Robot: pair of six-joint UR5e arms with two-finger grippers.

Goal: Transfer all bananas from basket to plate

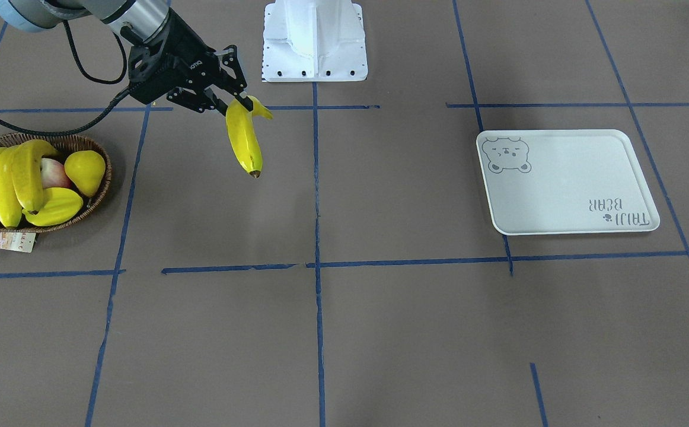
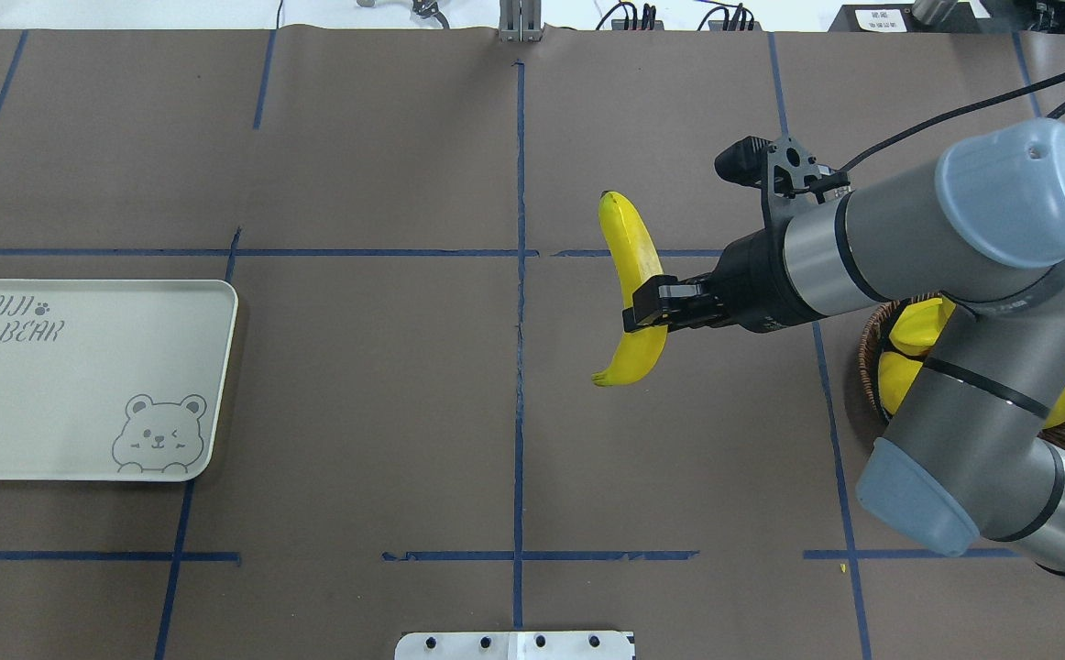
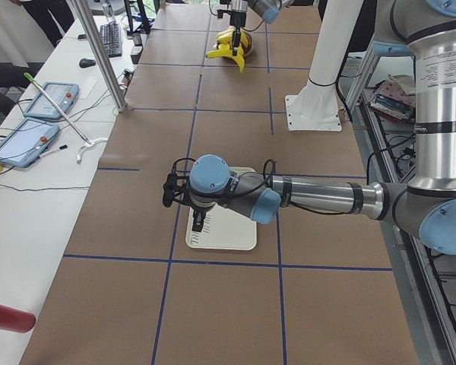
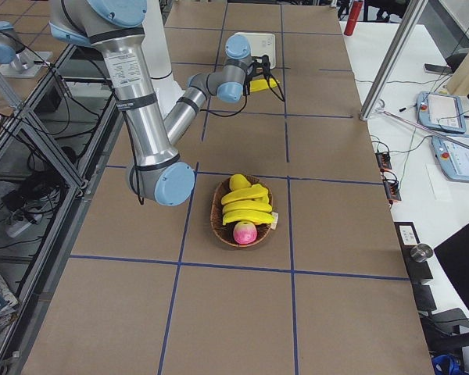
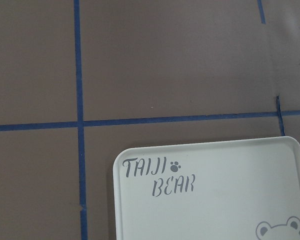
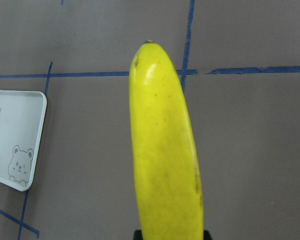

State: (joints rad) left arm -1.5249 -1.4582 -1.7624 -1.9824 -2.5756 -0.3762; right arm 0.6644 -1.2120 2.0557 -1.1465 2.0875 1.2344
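Note:
My right gripper [image 1: 239, 102] [image 2: 644, 309] is shut on one yellow banana [image 1: 243, 142] [image 2: 633, 266] [image 6: 165, 150], holding it in the air over the table's middle, between basket and plate. The brown wicker basket [image 1: 107, 172] [image 2: 867, 357] holds three more bananas [image 1: 0, 184]; in the overhead view my right arm covers most of it. The white plate [image 1: 564, 184] [image 2: 74, 385] [image 5: 215, 200], with its bear drawing, has nothing on it. The left gripper [image 3: 197, 222] hangs by the plate's outer end. It shows only in the exterior left view, so I cannot tell its state.
Beside the bananas in the basket lie a yellow pear [image 1: 85, 171], a reddish apple [image 1: 54, 173] and a yellow starfruit [image 1: 54, 207]. A paper tag [image 1: 16, 241] hangs off the rim. The white robot base [image 1: 315, 41] stands at the table's edge. Blue tape lines cross the brown tabletop.

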